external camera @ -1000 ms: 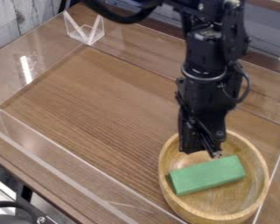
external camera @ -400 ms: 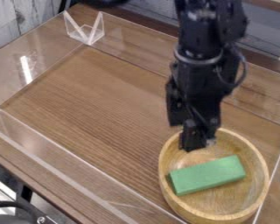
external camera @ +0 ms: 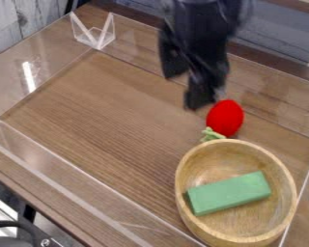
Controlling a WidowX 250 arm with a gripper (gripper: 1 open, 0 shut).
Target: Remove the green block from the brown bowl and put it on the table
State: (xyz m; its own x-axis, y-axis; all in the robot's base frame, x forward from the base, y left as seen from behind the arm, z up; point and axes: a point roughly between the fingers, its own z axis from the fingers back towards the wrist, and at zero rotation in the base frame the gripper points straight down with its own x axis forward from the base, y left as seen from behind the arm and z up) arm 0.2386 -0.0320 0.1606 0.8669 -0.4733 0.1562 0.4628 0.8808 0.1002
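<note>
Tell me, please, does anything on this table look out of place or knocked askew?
Nothing stands out. The green block lies flat in the brown bowl, and a red strawberry toy sits on the table beside it.

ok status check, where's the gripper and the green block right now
Gripper blurred, above the table, holding nothing. Green block flat inside the brown bowl. Red strawberry toy on the table beside the bowl.

Green block (external camera: 228,193) inside brown bowl (external camera: 196,162)

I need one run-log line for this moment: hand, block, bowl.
hand: raised above table, blurred, empty | green block: lying in brown bowl | red toy: on table beside bowl | step: block not removed
</note>
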